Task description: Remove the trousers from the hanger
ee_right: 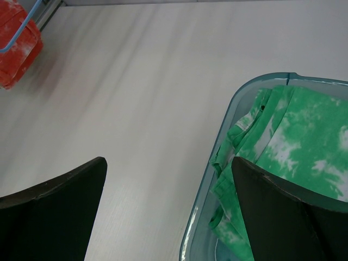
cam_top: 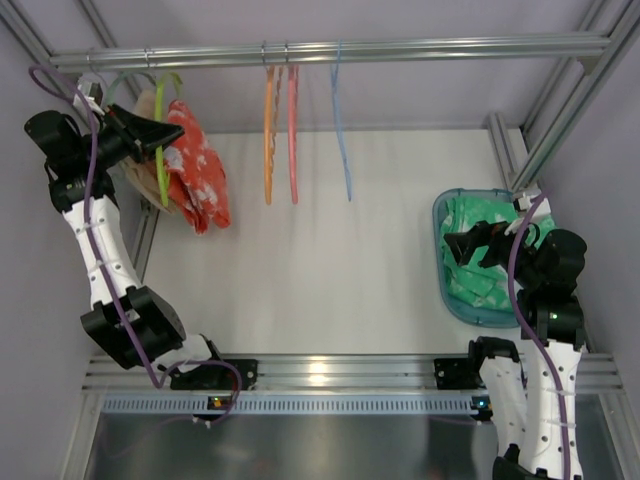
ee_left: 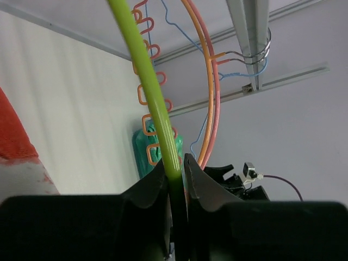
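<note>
Lime plastic of the hanger (ee_left: pixel 157 109) sits pinched in the nearly closed left gripper (ee_left: pixel 175 173), probably to steady it while the trousers (cam_top: pixel 205 175) hang draped from it under the rail (cam_top: pixel 400 48). Empty and wide open, the right gripper (ee_right: pixel 168 163) hovers above the basket (ee_right: pixel 260 83).

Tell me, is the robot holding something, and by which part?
The left end effector pinches the yellow-green hanger on its thin curved arm. The right end effector is open, holding nothing.

White tbl (cam_top: pixel 330 290), alu frame (cam_top: pixel 420 46)
</note>
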### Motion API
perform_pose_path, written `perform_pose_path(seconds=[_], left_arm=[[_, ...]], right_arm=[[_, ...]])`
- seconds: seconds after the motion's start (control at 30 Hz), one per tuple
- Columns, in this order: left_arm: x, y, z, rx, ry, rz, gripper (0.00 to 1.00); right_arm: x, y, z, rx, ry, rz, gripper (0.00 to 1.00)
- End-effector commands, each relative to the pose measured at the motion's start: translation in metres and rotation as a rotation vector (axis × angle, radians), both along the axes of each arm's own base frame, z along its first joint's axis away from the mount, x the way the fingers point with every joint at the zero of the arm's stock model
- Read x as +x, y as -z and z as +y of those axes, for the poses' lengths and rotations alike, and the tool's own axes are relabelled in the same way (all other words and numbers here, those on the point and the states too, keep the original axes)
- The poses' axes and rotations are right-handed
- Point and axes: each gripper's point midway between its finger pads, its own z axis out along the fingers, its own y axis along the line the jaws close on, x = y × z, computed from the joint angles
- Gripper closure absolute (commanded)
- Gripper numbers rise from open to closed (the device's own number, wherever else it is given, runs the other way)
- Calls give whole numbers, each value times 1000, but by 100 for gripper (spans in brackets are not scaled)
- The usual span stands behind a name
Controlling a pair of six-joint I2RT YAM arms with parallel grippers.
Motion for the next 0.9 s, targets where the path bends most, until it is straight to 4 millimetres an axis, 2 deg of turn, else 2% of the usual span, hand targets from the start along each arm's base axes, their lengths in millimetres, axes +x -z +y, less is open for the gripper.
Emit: perform_pose_path(seconds=[0.0, 0.03, 0.07, 0.27, 0.4, 0.43, 0.53, 0.6, 0.63, 0.7, 0.87], left_arm=[[-5, -17, -3, 84, 28, -120, 84], [-5, -18, -4, 98, 29, -138, 94], [-4, -18, -3, 98, 29, -142, 99], [1, -44, -10, 109, 29, -276, 100], [-1, -60, -33, 185, 71, -423, 100], [-1, -60, -43, 209, 91, -459, 100], [2, -57, -56, 218, 93, -498, 100], [1, -61, -61, 228, 71, -557, 100], [3, -54, -60, 236, 61, -562, 100], [-2, -55, -62, 264, 50, -600, 100], [-11, -43, -78, 367, 40, -749, 100]], right_arm=[[2, 2, 1, 7, -10, 0, 1], [2, 2, 1, 9, -11, 0, 0], [2, 2, 1, 10, -11, -1, 1], [4, 4, 3, 21, -16, 7, 1], [5, 4, 2, 21, -15, 7, 0], [5, 3, 2, 20, -14, 6, 1], [5, 4, 1, 16, -12, 9, 1], [4, 4, 1, 10, -13, 6, 1], [4, 5, 1, 8, -9, 6, 0], [2, 5, 0, 0, -8, 5, 1], [2, 8, 0, 3, -9, 10, 1]])
